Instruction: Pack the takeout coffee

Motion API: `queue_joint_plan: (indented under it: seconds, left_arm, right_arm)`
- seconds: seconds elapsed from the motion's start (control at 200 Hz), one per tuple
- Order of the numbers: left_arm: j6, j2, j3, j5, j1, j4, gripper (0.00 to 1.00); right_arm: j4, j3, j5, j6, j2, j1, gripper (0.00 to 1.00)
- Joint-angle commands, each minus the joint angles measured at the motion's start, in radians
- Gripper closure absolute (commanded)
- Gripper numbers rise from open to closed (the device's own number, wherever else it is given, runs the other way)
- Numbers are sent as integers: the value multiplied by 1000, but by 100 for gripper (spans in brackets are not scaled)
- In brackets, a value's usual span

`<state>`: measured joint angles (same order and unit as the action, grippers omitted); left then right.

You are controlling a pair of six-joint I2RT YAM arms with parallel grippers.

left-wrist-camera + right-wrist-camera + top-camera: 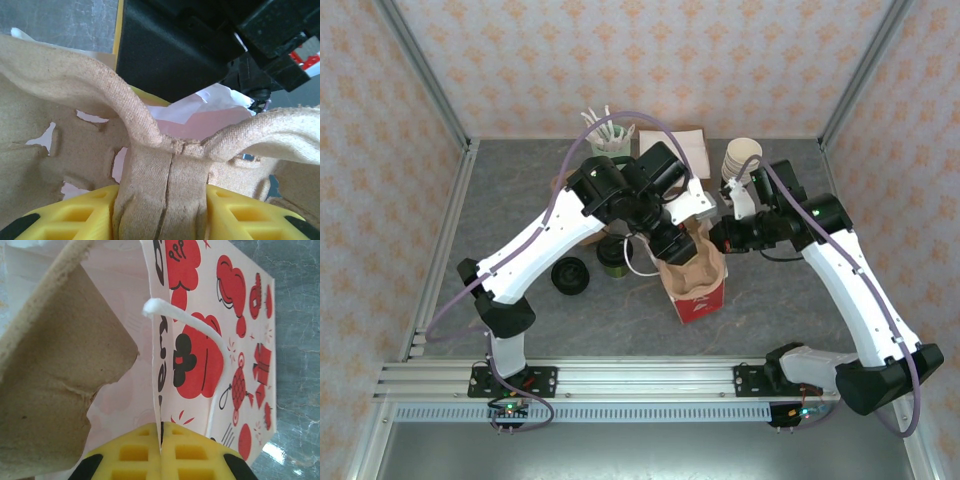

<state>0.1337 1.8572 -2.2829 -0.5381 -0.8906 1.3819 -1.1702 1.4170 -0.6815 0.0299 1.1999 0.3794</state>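
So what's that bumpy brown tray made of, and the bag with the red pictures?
The brown tray looks like molded paper pulp: matte, fibrous, with rough torn edges. The bag seems thin printed paper, smooth with a crisp edge; its white handle looks like twisted cord.

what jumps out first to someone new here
A white paper bag with red prints stands at the middle of the grey table. The left gripper clamps the centre rib of a brown moulded-pulp cup carrier at the bag's mouth; the right gripper pinches the bag's wall. The small dark olive-green paper cup sits left of the bag, outside it.
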Motion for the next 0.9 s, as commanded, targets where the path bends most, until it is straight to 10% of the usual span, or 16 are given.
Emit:
queue_joint_plan:
  seconds: [0.0,0.896]
  left_arm:
    - [28,-10,4,-23,-4,36,56]
    - [-19,94,-10,105,93,86,58]
  right_arm:
    - [24,-9,-30,-41,-3,8,100]
    - [22,-35,-109,-111,-11,20,100]
